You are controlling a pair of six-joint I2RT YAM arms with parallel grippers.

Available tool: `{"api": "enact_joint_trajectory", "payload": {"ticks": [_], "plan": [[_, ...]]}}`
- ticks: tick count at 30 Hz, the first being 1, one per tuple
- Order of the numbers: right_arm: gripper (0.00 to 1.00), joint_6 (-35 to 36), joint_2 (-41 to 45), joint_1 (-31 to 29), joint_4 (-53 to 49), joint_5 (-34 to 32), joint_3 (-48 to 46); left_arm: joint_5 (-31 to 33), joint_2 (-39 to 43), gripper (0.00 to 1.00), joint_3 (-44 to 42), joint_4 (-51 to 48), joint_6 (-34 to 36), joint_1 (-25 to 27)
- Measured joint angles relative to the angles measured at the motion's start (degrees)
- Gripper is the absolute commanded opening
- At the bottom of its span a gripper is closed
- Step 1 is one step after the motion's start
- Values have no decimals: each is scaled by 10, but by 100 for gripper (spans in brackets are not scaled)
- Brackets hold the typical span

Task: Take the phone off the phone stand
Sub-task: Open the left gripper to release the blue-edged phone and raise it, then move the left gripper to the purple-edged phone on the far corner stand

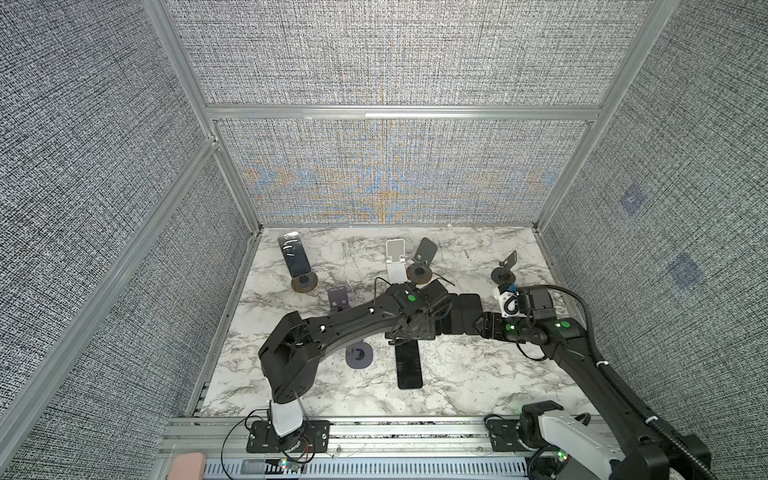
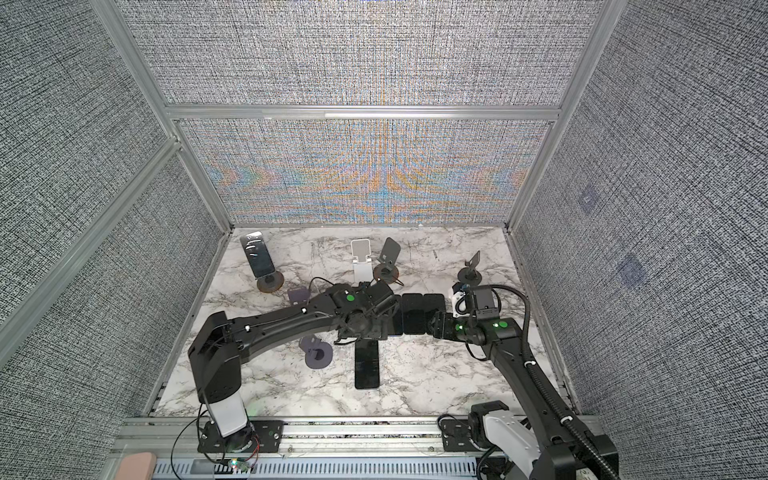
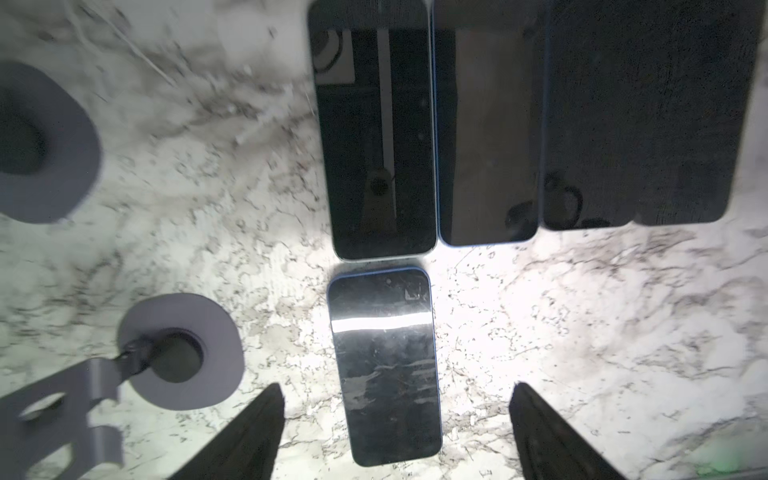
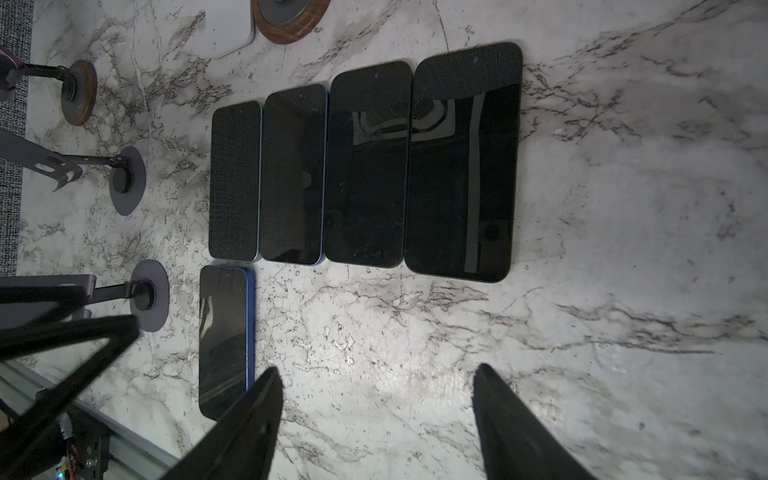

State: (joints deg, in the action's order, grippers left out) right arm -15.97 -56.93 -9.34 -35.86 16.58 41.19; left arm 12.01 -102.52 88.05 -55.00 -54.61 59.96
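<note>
Left tool spread above flat phone; its long axis runs front-to-back.

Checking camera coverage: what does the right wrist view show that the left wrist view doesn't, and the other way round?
Only the right wrist view: two round wood-rimmed stand bases, a white stand base, and the open right gripper framing bare marble.
Only the left wrist view: the lone blue-edged black phone seen whole, framed by the fingers of the open left gripper.
Both: that phone, the row of black phones lying flat, two purple round-based stands, the white marble tabletop.
</note>
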Motion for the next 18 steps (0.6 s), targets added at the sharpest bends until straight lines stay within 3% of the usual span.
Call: {"api": "enact_joint_trajectory", "payload": {"ticks": [6, 18], "plan": [[71, 0, 2, 0, 1, 2, 0, 83, 40, 99, 14, -43, 22, -44], [71, 0, -5, 0, 1, 5, 1, 188, 184, 99, -65, -21, 83, -167]]}}
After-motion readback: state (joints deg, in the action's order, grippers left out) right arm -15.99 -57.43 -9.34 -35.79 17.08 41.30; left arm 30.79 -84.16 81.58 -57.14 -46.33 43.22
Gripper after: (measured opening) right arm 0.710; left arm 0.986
